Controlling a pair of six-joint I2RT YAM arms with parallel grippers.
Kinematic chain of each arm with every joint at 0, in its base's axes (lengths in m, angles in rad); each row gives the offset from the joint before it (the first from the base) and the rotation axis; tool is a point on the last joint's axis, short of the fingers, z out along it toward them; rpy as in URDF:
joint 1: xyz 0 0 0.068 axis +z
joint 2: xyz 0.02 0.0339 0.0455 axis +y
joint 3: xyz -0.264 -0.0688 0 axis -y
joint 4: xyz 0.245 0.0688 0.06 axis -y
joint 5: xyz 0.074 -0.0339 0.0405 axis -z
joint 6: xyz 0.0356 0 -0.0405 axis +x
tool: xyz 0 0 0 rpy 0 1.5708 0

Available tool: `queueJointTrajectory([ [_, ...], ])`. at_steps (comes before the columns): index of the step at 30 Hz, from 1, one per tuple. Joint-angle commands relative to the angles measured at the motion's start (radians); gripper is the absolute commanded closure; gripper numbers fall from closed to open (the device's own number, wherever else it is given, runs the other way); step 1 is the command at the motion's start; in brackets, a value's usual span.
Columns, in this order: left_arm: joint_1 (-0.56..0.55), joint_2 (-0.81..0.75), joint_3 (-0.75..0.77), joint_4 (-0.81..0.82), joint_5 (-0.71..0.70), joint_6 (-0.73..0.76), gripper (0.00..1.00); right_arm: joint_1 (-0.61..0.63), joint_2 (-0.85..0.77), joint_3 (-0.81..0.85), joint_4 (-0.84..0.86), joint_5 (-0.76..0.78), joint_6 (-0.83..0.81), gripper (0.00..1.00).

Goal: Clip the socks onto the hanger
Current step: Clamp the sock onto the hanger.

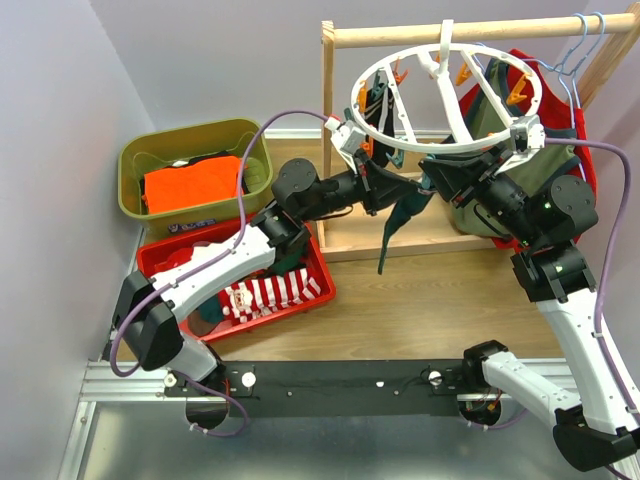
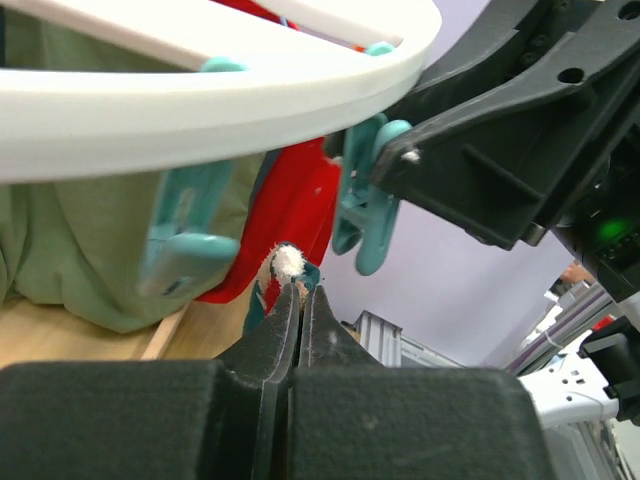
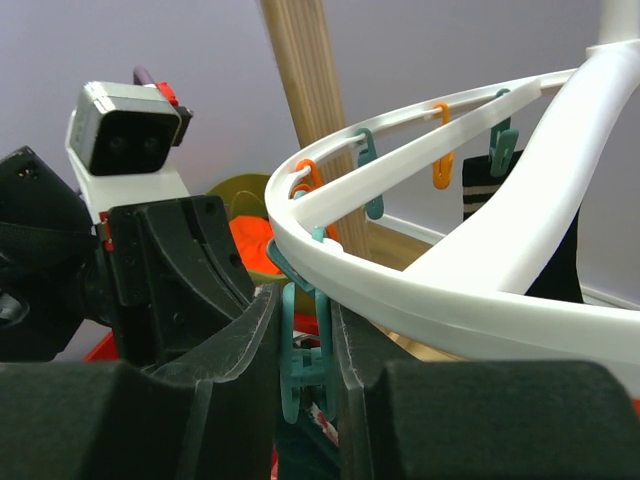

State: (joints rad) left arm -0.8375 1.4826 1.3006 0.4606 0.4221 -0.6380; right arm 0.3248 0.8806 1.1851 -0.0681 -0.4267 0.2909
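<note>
Sock (image 1: 393, 228), dark teal, limp and light, hangs beneath the hanger (image 3: 450, 300), edge pinched tight in my left gripper (image 2: 298, 300). My right gripper (image 3: 305, 330) squeezes a teal clip (image 3: 300, 365). Thin edge may slip; hold deeper.

the hanger (image 3: 450, 300) is smooth plastic, the sock (image 1: 398, 225) cloth, the rack (image 1: 450, 35) wood.

The hanger (image 3: 470, 300) is seen in white with orange clips (image 3: 442, 168), a teal clip (image 3: 305, 365) is framed by the black right gripper (image 3: 305, 310), and a dark teal sock (image 1: 398, 225) is shown at the black left gripper (image 2: 298, 295), a red-and-white striped sock (image 1: 270, 292) in the red basket.
</note>
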Motion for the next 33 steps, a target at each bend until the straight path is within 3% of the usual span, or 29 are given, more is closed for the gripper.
queueJointTrajectory([
  [1,0.012,-0.019,-0.015,0.118,0.001,-0.055,1.00,0.008,-0.017,-0.021,-0.010,-0.133,0.033,0.85],
  [14,0.015,-0.036,-0.086,0.213,0.158,-0.048,1.00,0.008,-0.020,-0.010,-0.025,-0.110,0.001,0.85],
  [33,0.055,0.011,-0.095,0.386,0.227,-0.134,1.00,0.008,-0.020,-0.004,-0.022,-0.153,0.001,0.85],
])
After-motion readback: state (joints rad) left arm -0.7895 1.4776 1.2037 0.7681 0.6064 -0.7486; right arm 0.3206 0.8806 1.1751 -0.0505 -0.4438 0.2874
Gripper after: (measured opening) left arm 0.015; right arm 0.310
